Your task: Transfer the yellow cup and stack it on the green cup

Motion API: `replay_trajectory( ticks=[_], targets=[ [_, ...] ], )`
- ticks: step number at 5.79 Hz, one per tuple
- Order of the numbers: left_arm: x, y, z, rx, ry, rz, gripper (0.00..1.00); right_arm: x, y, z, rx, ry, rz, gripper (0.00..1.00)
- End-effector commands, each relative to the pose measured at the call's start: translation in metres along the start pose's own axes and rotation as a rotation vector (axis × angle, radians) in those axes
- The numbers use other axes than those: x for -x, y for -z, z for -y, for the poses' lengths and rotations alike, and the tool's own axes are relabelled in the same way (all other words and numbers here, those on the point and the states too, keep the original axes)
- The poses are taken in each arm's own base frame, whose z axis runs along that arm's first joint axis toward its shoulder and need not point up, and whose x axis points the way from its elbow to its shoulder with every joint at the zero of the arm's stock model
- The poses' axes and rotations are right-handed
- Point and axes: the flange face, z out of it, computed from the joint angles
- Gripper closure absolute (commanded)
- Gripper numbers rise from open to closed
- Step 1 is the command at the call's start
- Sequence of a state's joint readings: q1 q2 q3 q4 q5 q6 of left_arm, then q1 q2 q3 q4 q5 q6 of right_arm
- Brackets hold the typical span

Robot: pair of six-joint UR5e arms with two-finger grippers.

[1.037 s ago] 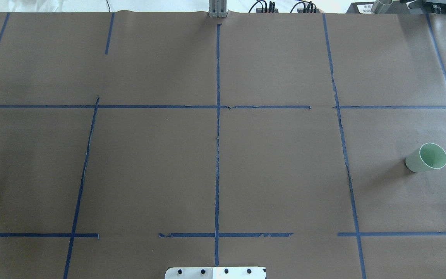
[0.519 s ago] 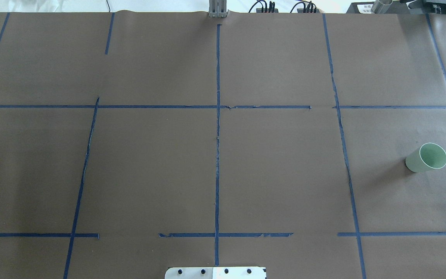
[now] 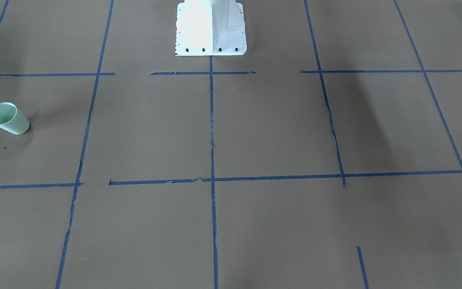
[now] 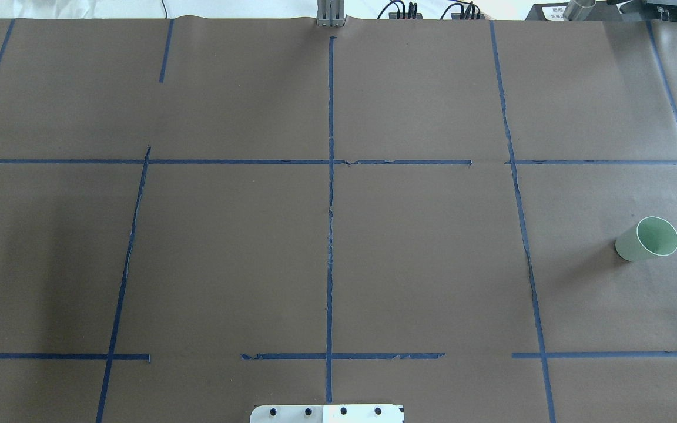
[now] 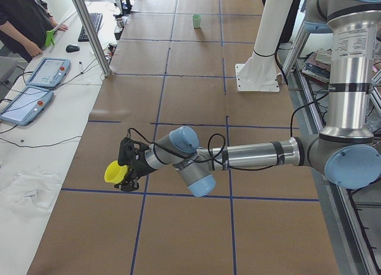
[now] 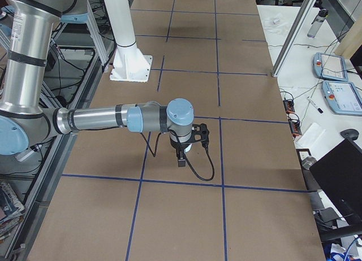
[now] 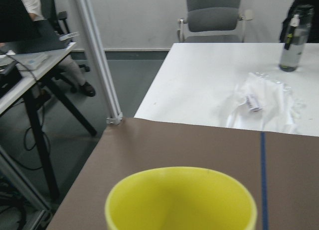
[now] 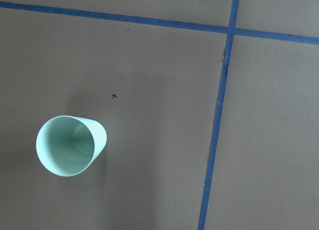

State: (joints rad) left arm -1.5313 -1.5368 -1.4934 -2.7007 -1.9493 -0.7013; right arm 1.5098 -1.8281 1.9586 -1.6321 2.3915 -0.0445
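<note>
Moved: nothing that the overhead view can show. The green cup (image 4: pixel 647 238) sits on the same spot as a second ago, and neither arm has entered that view.
Left fingers (image 5: pixel 123 166): seen only from the table's left end, reaching sideways over the tabletop (image 5: pixel 196 102) near its outer edge. They stand partly open and clamp the yellow cup.
Yellow cup (image 5: pixel 112 172): right at the left fingers, over the brown tabletop close to the neighbouring white desk (image 5: pixel 53 162). In the left wrist view its open rim (image 7: pixel 180 200) fills the lower edge.
Mount plate (image 3: pixel 211 28): white, bolted at the robot's edge of the tabletop.
Right fingers (image 6: pixel 181 158): seen only from the table's right end, pointing down above the tabletop on the outstretched arm. They are fully open.
Green cup: upright, mouth up, on the robot's right part of the tabletop, inside a square of blue tape (image 4: pixel 330 205). The right wrist camera looks down into it (image 8: pixel 66 145), and a small pen cross (image 8: pixel 114 95) lies near it. It is well apart from the yellow cup.
Beyond: a crumpled clear bag (image 7: pixel 264 103) and a bottle (image 7: pixel 295 38) lie on the white desk, with a grey chair (image 7: pixel 213 13) behind.
</note>
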Motion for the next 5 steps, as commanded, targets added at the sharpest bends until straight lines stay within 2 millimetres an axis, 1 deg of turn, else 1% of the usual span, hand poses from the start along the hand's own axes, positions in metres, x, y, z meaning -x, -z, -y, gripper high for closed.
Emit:
replay_trajectory(
  ticks=[1,2,3,4,5],
  targets=[
    [-0.056,0.014,0.045,-0.051,-0.054,-0.13,0.57,0.005,0.004,0.004,-0.012,0.015,-0.001,0.0],
    [-0.087,0.011,0.071,-0.088,-0.098,-0.18,0.58,0.011,0.01,0.007,-0.042,0.044,-0.002,0.0],
    [-0.155,-0.004,0.091,-0.105,-0.159,-0.274,0.58,0.017,0.016,0.013,-0.07,0.073,-0.001,0.0],
    [-0.213,-0.014,0.103,-0.135,-0.192,-0.333,0.58,0.022,0.02,0.017,-0.085,0.093,0.007,0.0],
    [-0.262,-0.031,0.093,-0.163,-0.157,-0.339,0.57,0.039,0.033,0.038,-0.133,0.126,0.019,0.0]
  ],
)
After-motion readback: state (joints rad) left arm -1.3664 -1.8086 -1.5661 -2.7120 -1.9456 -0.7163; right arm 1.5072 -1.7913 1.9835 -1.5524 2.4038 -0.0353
